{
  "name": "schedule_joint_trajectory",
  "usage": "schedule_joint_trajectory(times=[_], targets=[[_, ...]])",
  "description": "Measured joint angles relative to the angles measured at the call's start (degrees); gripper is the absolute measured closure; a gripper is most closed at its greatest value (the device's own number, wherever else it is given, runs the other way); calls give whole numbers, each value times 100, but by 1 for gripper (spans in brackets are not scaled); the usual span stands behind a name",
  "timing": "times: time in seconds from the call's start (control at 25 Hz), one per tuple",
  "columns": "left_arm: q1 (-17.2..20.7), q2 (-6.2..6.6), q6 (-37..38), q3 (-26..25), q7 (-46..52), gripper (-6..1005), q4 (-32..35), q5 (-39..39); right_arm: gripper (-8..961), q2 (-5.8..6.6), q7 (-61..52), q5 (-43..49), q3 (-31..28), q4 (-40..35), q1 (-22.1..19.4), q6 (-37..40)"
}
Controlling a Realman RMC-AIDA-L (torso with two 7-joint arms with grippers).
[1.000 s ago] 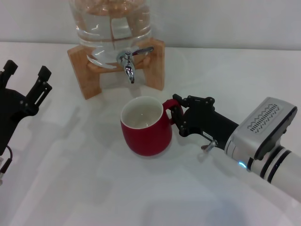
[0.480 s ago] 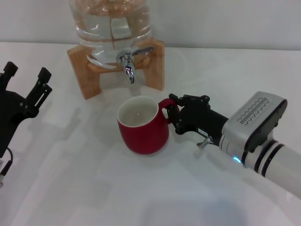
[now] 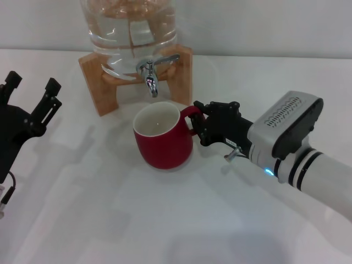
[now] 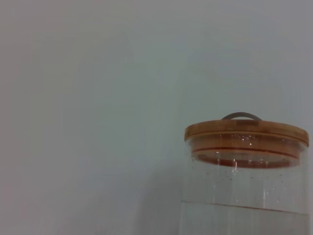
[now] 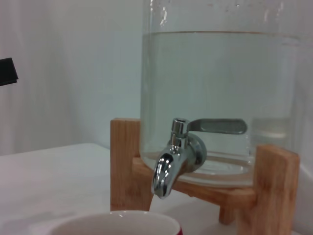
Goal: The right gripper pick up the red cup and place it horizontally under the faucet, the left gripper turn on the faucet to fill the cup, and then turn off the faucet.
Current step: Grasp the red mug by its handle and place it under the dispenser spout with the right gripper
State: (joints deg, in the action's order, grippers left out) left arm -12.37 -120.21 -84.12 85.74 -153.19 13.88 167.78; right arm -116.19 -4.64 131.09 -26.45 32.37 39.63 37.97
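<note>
A glossy red cup (image 3: 163, 139), cream-white inside and empty, stands upright on a white worktop (image 3: 110, 220). Its rim sits just in front of and below a small chrome faucet (image 3: 149, 76), not yet squarely under the downturned spout. The faucet juts from a large glass water dispenser (image 3: 129, 27) resting on a wooden stand (image 3: 99, 82).

The right pincer (image 3: 198, 125) reaches in from the robot's right, its black fingers clamped on the cup's loop handle. The left pincer (image 3: 30, 96) hangs at the robot's far left, well apart from the dispenser, with its fingers spread wide and holding nothing.

In the right wrist view the spout is near and the cup's white rim shows just below it.

Risks, as a judgement: the grip is on the handle alone, so the heavy cup could swing or twist around the fingers and tip. If the cup goes too far back, its rim could knock the stand. If it stops short, water would hit the rim and splash onto the worktop. The left pincer must reach the thin lever without bumping the dispenser.
</note>
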Motion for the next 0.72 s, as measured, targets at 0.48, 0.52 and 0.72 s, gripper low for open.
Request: schedule_joint_trajectory(times=[0.48, 0.52, 0.72], targets=[[26, 7, -1, 3, 0, 124, 35, 0, 809, 0, -2, -46, -90, 70, 348, -540], [26, 7, -2, 5, 0, 124, 36, 0, 809, 0, -2, -38, -132, 83, 357, -603], [24, 7, -29, 4, 0, 124, 32, 0, 810, 0, -1, -12, -187, 108, 415, -747]])
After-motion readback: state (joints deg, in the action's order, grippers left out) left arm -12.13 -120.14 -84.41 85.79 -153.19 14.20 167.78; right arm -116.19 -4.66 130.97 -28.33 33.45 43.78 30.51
